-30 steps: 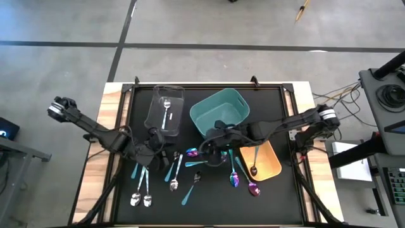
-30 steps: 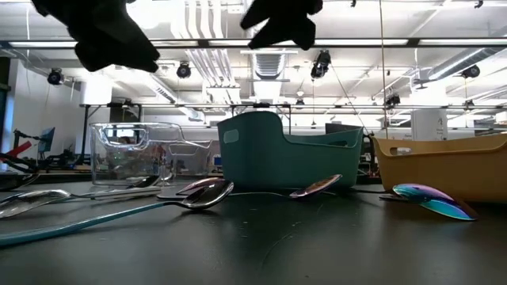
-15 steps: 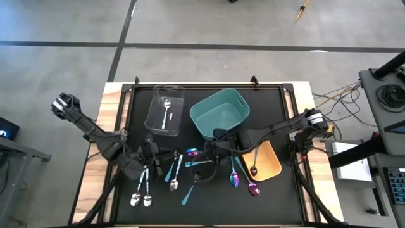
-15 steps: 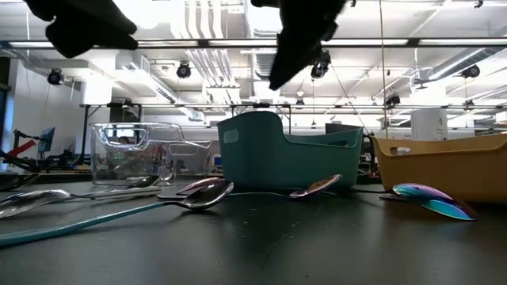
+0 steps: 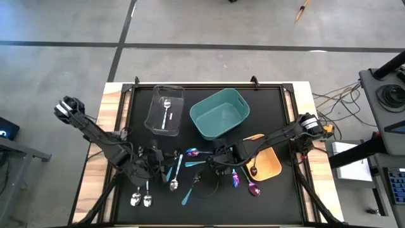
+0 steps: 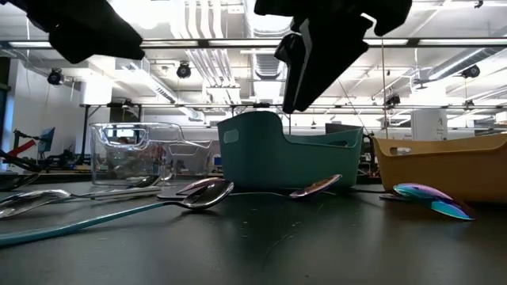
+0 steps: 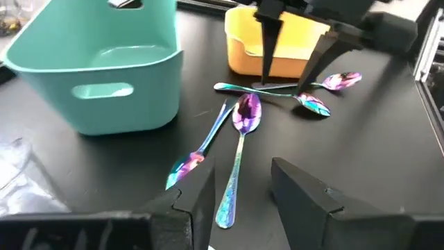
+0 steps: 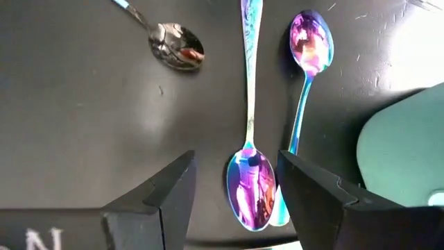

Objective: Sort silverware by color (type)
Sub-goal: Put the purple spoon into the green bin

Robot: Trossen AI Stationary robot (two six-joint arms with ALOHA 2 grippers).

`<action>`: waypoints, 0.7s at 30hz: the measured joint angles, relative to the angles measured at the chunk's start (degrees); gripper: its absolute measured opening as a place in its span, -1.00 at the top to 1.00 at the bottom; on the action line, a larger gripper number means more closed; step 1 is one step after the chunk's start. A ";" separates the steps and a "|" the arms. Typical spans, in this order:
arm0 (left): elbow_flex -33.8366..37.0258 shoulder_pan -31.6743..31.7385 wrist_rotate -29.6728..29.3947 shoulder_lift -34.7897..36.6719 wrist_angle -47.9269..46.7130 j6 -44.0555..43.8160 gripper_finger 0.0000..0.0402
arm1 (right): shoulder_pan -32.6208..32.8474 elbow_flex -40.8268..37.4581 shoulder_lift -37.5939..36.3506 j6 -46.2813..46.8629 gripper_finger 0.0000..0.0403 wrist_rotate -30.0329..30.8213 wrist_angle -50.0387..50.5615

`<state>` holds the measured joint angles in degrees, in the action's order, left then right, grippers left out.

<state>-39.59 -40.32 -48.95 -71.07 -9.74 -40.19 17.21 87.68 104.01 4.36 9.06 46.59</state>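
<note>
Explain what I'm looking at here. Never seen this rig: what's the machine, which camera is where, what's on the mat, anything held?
Two dark robot arms work over a black mat. One camera looks straight down, one sits at mat level, and one rides on each wrist. The right pincer hangs open over an iridescent spoon; the left pincer is open above another purple spoon. Neither holds anything. More spoons lie loose beside a teal bin, an orange bin and a clear bin holding one silver spoon.

The left hand (image 6: 83, 28) (a dark mass) is cut off by the low view's upper edge.
</note>
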 joint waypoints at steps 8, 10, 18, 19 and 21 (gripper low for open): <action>0.00 1.66 2.53 -6.95 18.37 13.65 0.39 | 0.57 -0.03 -1.24 -0.73 0.05 0.93 4.60; -0.01 3.14 5.21 -7.86 21.97 15.54 0.39 | 0.81 -0.11 -1.59 -0.33 0.05 1.71 5.95; -0.02 9.71 9.46 -10.26 24.33 14.82 0.39 | 2.67 -1.66 -5.31 -0.31 0.05 6.33 8.49; -0.02 10.29 9.46 -10.57 24.44 14.52 0.39 | 2.92 -2.27 -6.03 -0.32 0.05 6.44 8.48; -0.02 11.09 9.69 -11.26 25.36 14.22 0.39 | 3.19 -4.03 -7.91 -0.33 0.05 6.64 7.83</action>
<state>-39.62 -29.23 -39.26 -82.33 15.61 -25.98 20.40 83.65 96.10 4.03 15.70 54.42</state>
